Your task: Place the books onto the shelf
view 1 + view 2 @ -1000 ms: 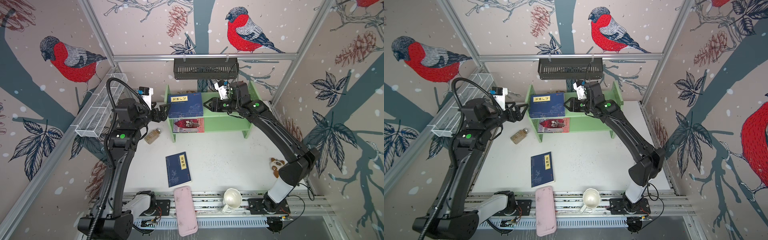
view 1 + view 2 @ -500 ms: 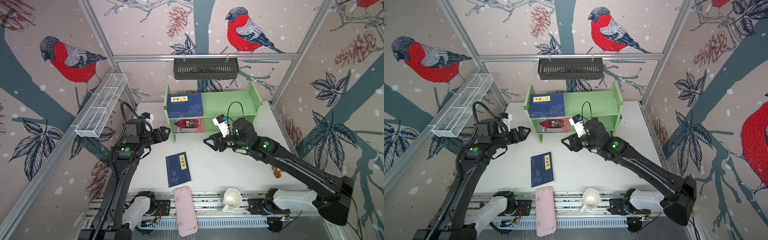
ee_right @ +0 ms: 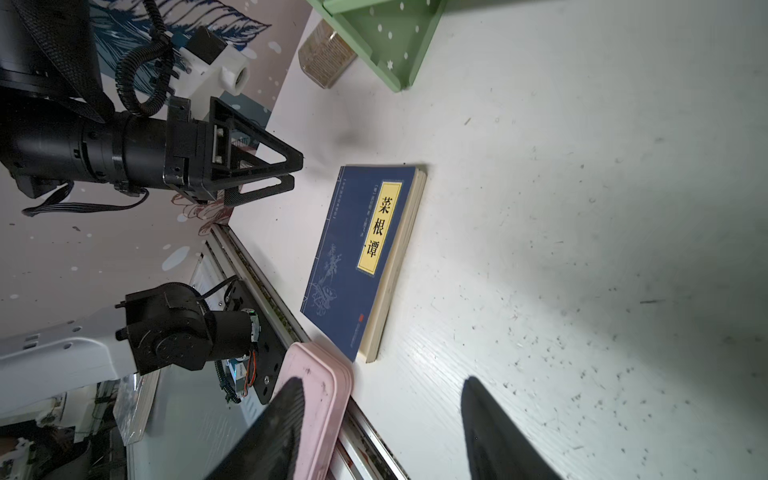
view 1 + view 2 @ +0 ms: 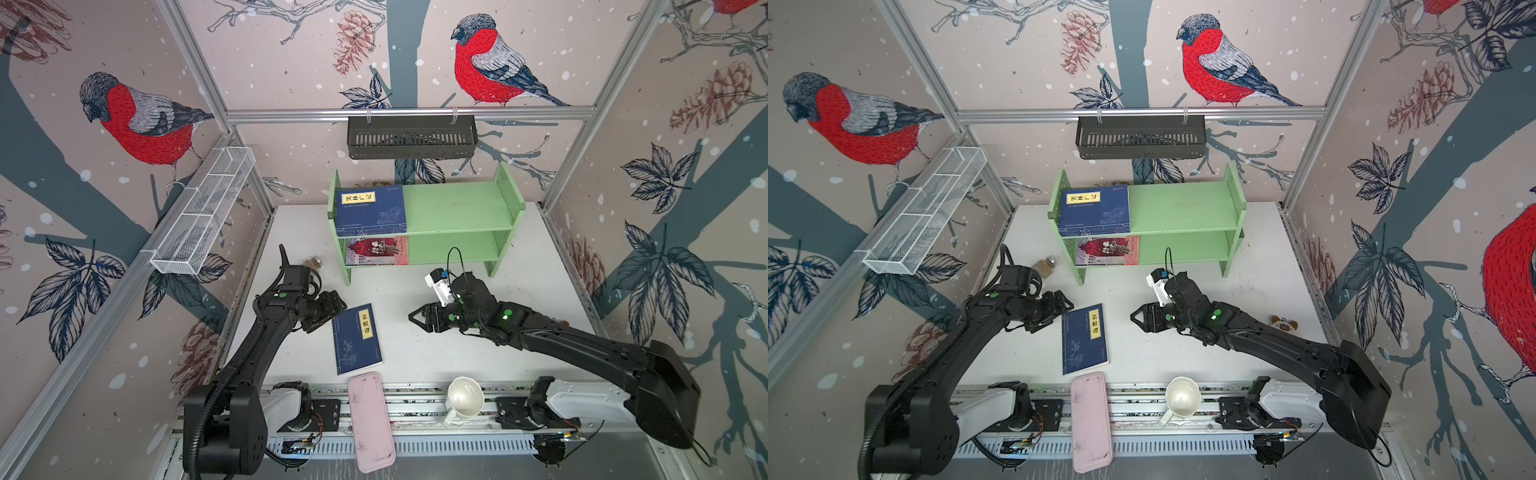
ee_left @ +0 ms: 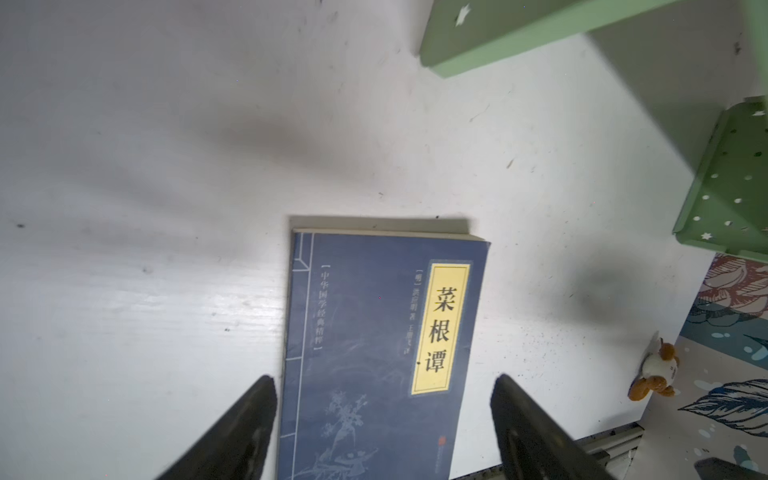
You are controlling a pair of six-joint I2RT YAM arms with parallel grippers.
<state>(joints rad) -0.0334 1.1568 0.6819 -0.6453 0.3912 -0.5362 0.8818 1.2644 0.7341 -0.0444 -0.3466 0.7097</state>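
While one blue book (image 4: 356, 338) lies flat on the table (image 4: 440, 365), away from the shelf (image 4: 457, 208), the left gripper (image 3: 296, 171) beside it and the right gripper (image 4: 413, 319) are open and empty, so I think one must grab it next.

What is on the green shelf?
Top tier of the shelf: navy book at the left end. Lower tier: red-and-grey book, rear covered by the top tier. Anything beneath them is hidden.

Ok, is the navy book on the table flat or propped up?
Flat, closed, cover up: the navy book shows its yellow label in both top views, back cover resting on the table.
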